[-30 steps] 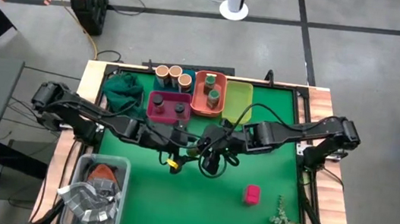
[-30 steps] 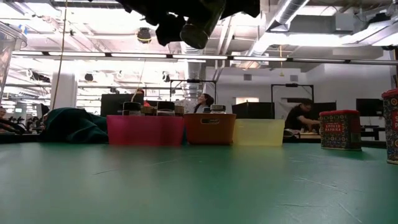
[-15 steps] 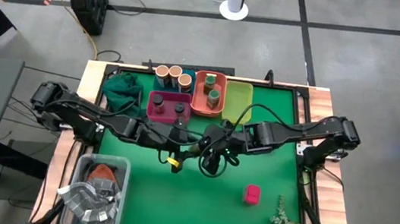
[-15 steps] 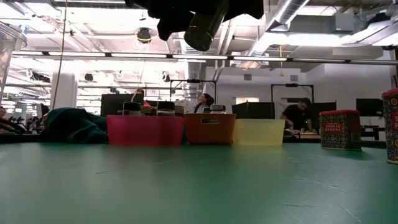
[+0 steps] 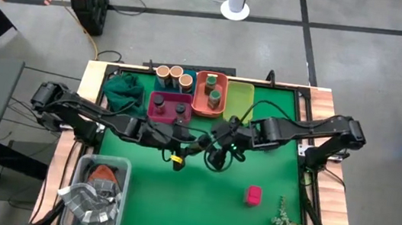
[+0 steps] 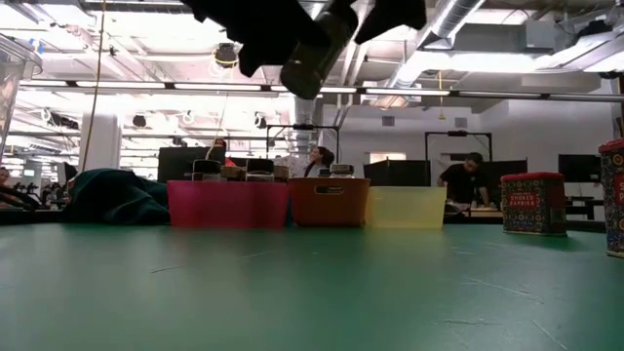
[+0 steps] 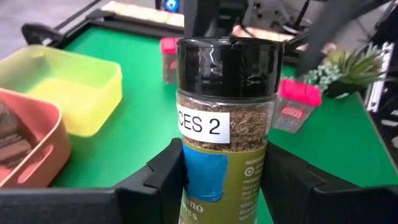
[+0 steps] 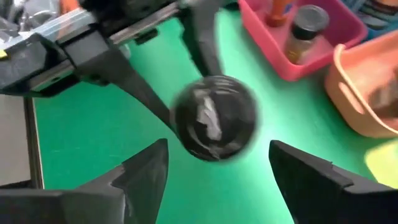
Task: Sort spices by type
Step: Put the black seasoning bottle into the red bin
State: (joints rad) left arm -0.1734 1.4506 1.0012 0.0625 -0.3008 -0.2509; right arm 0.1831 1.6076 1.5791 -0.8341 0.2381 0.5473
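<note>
Mid-frame, left gripper [image 7: 225, 180] clamps black-capped glass spice jar [image 7: 227, 112], right gripper [image 8: 214, 165] spread open — pink square box [image 5: 253, 195] at lower right unsorted, several jars already binned.

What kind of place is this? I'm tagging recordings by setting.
Probably a big open robotics lab or workshop: exposed ceiling ducts, people at desks with monitors behind the table, and a green-topped table on a bare concrete floor.
</note>
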